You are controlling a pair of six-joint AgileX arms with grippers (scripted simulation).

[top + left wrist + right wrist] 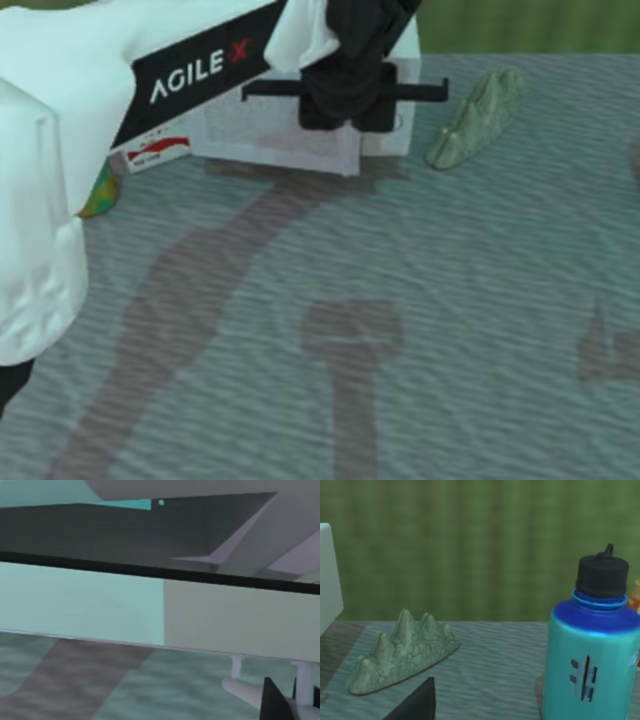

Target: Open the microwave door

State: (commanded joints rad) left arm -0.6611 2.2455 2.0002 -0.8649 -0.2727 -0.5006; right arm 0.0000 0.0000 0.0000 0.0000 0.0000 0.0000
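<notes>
Left gripper [345, 105] sits right at the microwave door [280, 135], that flat white panel with speckled grey mesh; can't tell its finger spacing. Off to its right lies a bumpy green ceramic ridge [478, 118].

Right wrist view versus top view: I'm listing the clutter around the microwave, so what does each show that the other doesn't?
Only the right wrist view shows the blue bottle with its black cap. Only the top view shows the left gripper at the microwave door, plus the red-printed carton. Both show the green ridged ornament on the table, right of the microwave.
</notes>
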